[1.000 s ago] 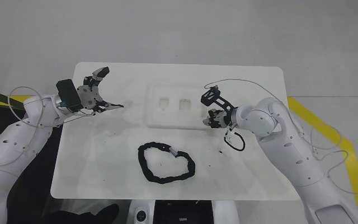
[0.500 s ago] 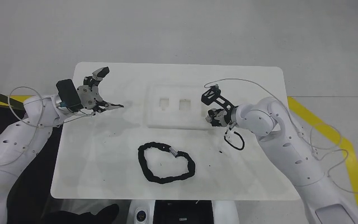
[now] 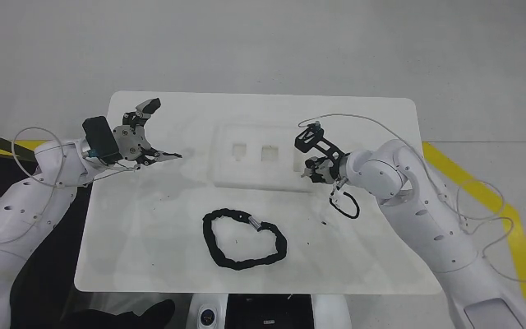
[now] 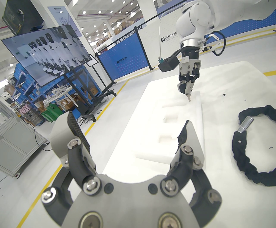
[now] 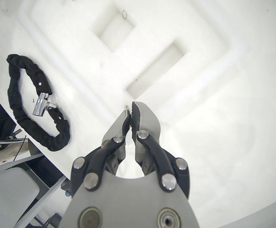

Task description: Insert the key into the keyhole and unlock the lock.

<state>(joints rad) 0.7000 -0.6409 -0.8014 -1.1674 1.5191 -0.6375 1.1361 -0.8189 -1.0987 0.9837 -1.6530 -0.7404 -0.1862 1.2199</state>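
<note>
The black chain lock (image 3: 244,239) lies in a loop near the table's front, its silver lock cylinder (image 3: 259,223) on the right side of the loop. My right gripper (image 3: 311,169) hangs over the right end of the white foam tray (image 3: 255,174), shut on the small metal key (image 5: 127,106), whose tip pokes out past the fingertips. From the left wrist view the key (image 4: 189,98) points down at the tray. My left gripper (image 3: 152,132) stands open and empty above the table's left edge, well away from the lock (image 4: 248,146).
The foam tray (image 5: 194,86) has several rectangular recesses; a small ring (image 5: 124,14) lies in one. Small dark specks dot the table near the chain. Beyond the table's far side stand a blue barrier and a large screen.
My right gripper has shifted slightly toward the far side of the tray with the key in it. The left arm and the chain lock have not moved.
</note>
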